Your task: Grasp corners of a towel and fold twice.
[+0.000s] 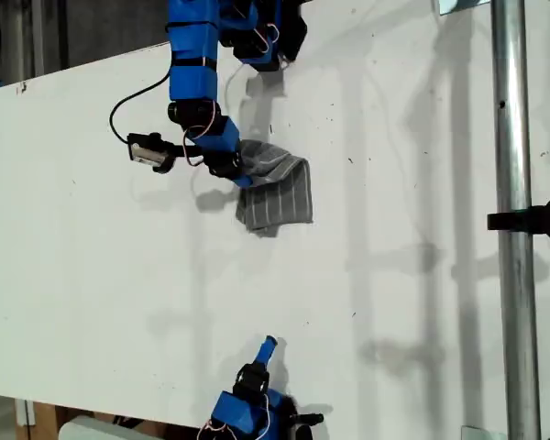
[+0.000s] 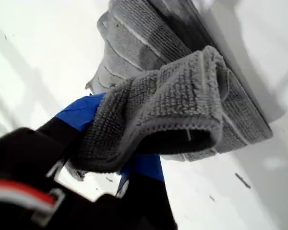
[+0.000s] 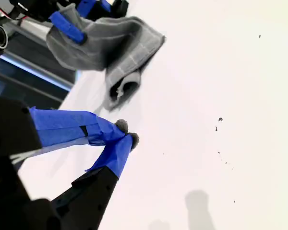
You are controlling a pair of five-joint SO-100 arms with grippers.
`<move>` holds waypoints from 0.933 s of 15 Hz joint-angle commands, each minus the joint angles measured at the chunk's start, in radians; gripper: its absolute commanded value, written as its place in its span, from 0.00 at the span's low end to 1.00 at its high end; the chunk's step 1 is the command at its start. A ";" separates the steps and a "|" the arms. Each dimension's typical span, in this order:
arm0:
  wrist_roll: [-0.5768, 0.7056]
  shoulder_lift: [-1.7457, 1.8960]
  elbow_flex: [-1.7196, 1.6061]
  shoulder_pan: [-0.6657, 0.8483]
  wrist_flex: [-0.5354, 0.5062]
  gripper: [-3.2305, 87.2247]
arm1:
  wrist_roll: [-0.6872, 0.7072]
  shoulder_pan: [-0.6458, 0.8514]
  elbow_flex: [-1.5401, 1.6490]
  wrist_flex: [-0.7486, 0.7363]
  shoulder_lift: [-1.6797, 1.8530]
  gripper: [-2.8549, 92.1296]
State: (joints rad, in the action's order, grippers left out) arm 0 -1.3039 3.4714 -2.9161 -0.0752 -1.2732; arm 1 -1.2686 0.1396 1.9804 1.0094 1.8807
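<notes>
**Cloth, Tape, Plastic, Steel**

Towel [image 2: 182, 100]: soft grey cloth, looped terry pile, rough and matt, fine pale stripes woven through. Worktop [image 1: 394, 302]: smooth white board, flat matt finish, a few dark specks and scuffs. First end effector [image 2: 115, 139]: matt blue tape over hard black plastic, faintly glossy on the housing. Second end effector [image 3: 126, 133]: same wrinkled blue tape, black plastic beneath, small grey fuzzy pads [image 3: 122, 126] at the tips. Arm shells [image 1: 192, 55]: blue plastic, smooth, slight sheen. Pole [image 1: 513, 183] at the exterior view's right: bare metal, brushed, dully reflective. Cable [image 1: 133, 105]: thin black rubbery sheath.
</notes>
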 commanded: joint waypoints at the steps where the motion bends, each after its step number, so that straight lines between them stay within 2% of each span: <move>1: 0.000 0.008 0.012 -0.002 0.015 0.01 | 0.051 0.012 0.098 -0.397 0.051 0.43; 2: 0.000 0.008 0.012 -0.002 0.015 0.01 | 0.054 0.015 0.137 -0.508 0.069 0.39; 4: 0.000 0.008 0.012 -0.003 0.015 0.01 | 0.049 0.035 0.137 -0.558 0.077 0.23; 6: -0.002 0.008 0.006 0.000 0.018 0.01 | 0.081 0.020 0.135 -0.638 0.123 0.19; 7: -0.017 0.008 0.003 0.017 0.020 0.01 | 0.084 0.026 0.140 -0.557 0.155 0.18; 8: -0.025 0.008 -0.011 0.037 0.031 0.01 | 0.086 0.031 0.166 -0.410 0.224 0.04; 11: -0.058 0.008 -0.140 0.120 0.075 0.01 | -0.055 0.063 0.568 -0.052 0.772 0.03; 12: -0.054 0.008 -0.192 0.118 0.097 0.02 | -0.091 0.069 0.678 0.135 1.026 0.03; 13: -0.107 0.008 -0.202 0.120 0.061 0.05 | -0.124 0.069 0.755 0.322 1.279 0.03; 14: -0.149 0.008 -0.202 0.135 0.020 0.05 | -0.153 0.072 0.815 0.440 1.413 0.03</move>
State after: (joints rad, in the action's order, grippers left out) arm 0 -1.4021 3.4745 -3.1063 0.0368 -1.2257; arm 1 -1.3883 0.2071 2.7474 1.2686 3.0112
